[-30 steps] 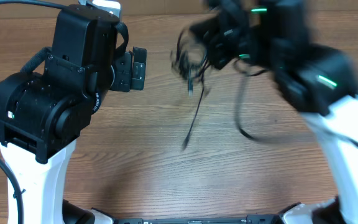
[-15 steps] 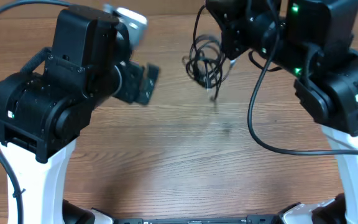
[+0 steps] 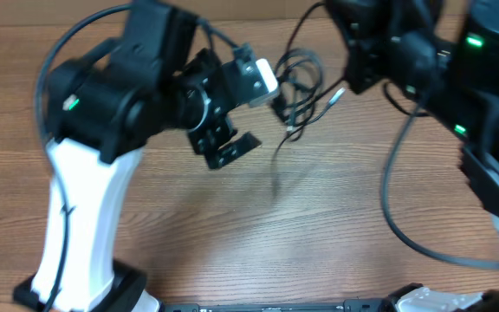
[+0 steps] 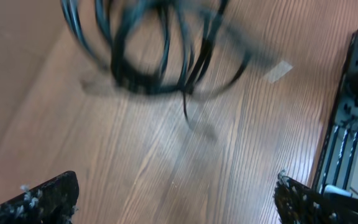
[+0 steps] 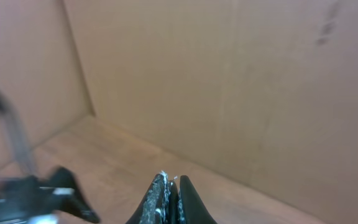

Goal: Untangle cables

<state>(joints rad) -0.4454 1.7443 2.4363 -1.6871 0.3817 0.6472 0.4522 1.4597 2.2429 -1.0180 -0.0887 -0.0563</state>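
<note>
The cables (image 3: 297,82) form a small black tangle of loops with a loose end trailing down, hanging above the wooden table (image 3: 232,234) at the back middle. My right gripper (image 5: 171,180) is shut, and a thin dark strand sits between its fingertips. In the overhead view this gripper (image 3: 358,61) is blurred, just right of the tangle. Left of the tangle, my left gripper (image 3: 248,113) is wide open. In the left wrist view the cables (image 4: 160,62) hang blurred ahead of the spread left gripper (image 4: 176,202), with nothing between its fingers.
A thick black arm wire (image 3: 392,199) loops down from the right arm over the table's right side. A cardboard wall (image 5: 229,81) stands behind the table. The left arm's white base (image 3: 76,234) stands at the front left.
The left arm has swung right and forward, bringing its open gripper up beside the tangle. The right arm has shifted right, carrying the tangle with it.
</note>
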